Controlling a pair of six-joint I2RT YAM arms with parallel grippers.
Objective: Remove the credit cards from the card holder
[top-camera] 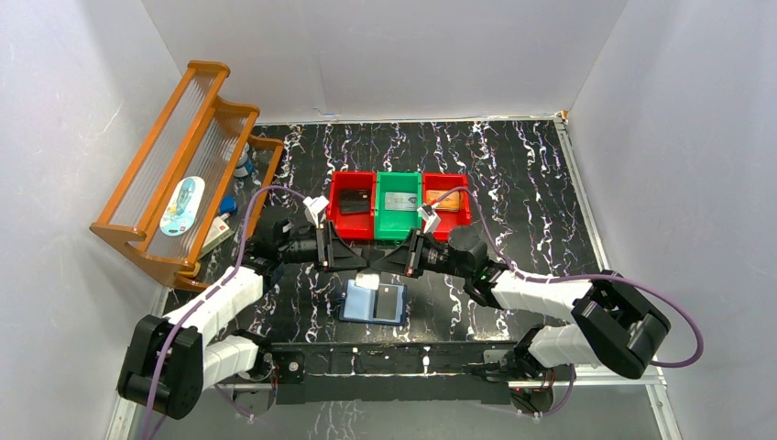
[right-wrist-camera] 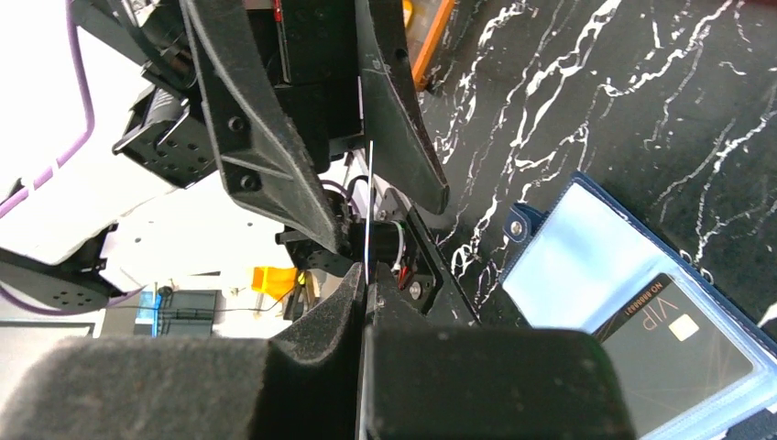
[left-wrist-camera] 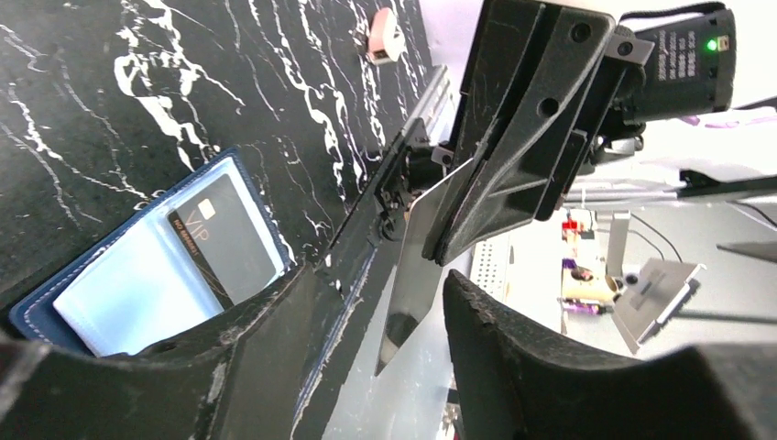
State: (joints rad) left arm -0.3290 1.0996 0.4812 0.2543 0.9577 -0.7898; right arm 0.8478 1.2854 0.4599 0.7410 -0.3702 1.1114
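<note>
The navy card holder (top-camera: 374,302) lies open on the black table, its pale sleeves (left-wrist-camera: 137,291) facing up. A black credit card marked VIP (left-wrist-camera: 224,243) (right-wrist-camera: 673,362) sits in its right sleeve. Above the holder the two grippers meet tip to tip. My right gripper (top-camera: 396,261) (right-wrist-camera: 365,275) is shut on a thin pale card (left-wrist-camera: 429,240), seen edge-on (right-wrist-camera: 370,197) in the right wrist view. My left gripper (top-camera: 344,255) (left-wrist-camera: 380,293) is open, with its fingers (right-wrist-camera: 266,156) on either side of that card's free end and a gap still showing.
Three bins stand in a row behind the grippers: a red bin (top-camera: 341,220) with a dark card, a green bin (top-camera: 399,220) with a silver-grey card, and a red bin (top-camera: 458,218) with an orange card. A wooden rack (top-camera: 183,174) leans at the left wall.
</note>
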